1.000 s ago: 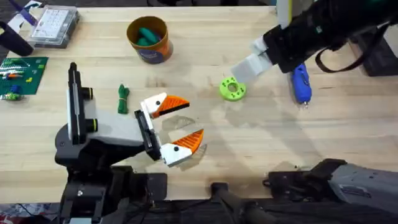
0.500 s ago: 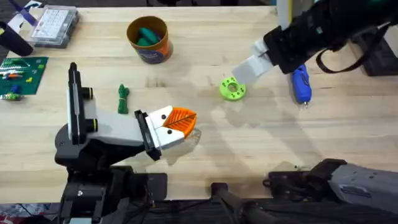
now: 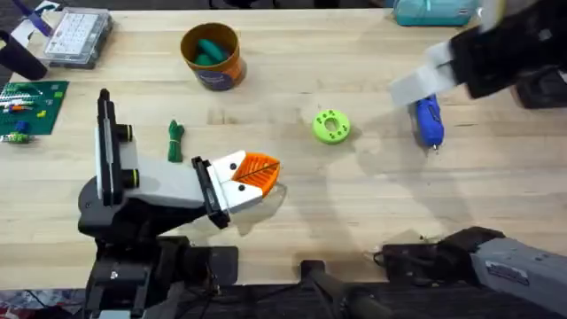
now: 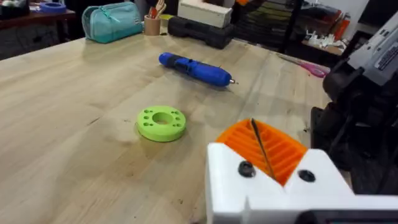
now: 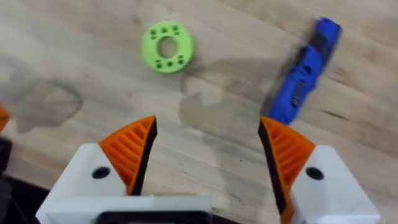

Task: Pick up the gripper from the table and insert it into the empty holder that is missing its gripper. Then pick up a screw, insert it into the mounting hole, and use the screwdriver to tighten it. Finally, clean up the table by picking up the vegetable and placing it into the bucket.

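Overhead view: screwdriver (image 3: 429, 120) flat on the table (image 3: 372, 213) toward the right edge, bit toward the front edge, just right of the lime-green disc (image 3: 331, 126). Probably rigid, smooth, fairly weighty; best taken across the fat blue barrel near mid-length, never the thin bit. Right gripper (image 5: 208, 152) above the screwdriver, jaws spread wide, holding nothing. Left gripper (image 3: 257, 175) over mid-table, orange pads pressed together, empty. Vegetable (image 3: 175, 140) toward the left; bucket (image 3: 212, 55) near the back edge.

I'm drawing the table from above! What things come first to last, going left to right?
Vegetable → bucket → left gripper, jaws shut → green disc → screwdriver.
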You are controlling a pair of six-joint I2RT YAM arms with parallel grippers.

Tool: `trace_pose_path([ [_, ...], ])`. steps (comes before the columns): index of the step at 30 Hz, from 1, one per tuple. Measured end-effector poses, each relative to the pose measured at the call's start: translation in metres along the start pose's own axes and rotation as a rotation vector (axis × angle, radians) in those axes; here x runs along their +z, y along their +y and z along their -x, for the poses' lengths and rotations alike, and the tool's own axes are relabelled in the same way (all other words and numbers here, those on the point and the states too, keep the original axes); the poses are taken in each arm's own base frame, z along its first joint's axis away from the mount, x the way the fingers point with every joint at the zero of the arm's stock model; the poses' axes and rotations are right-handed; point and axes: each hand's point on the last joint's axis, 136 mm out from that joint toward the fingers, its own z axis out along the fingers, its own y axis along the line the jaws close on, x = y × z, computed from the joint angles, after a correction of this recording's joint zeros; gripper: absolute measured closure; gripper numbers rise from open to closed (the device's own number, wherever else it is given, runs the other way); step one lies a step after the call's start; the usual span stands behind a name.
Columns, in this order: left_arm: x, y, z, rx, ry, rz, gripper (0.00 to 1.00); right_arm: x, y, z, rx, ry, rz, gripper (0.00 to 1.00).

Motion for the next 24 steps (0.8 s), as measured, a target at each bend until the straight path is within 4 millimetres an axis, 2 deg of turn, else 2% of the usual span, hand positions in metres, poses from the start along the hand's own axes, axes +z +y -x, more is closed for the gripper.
trace_pose_path([
  [7, 0.0, 0.0, 0.0, -0.001, 0.0, 0.0, 0.995, 0.003, -0.068, -0.001, 0.228, -0.002, -0.112, 0.011],
  [8, 0.0, 0.0, 0.0, -0.002, 0.001, 0.0, 0.995, 0.012, -0.091, -0.003, 0.304, 0.025, -0.14, 0.011],
  [11, 0.0, 0.0, 0.0, -0.002, 0.001, 0.0, 0.995, 0.027, -0.111, -0.001, 0.359, 0.056, -0.155, 0.011],
  [18, 0.0, 0.0, 0.0, -0.002, 0.001, 0.0, 0.995, 0.063, -0.147, 0.016, 0.416, 0.051, -0.167, 0.011],
  [24, 0.0, 0.0, 0.0, -0.002, 0.001, 0.0, 0.995, 0.085, -0.151, 0.026, 0.37, 0.056, -0.12, 0.011],
])
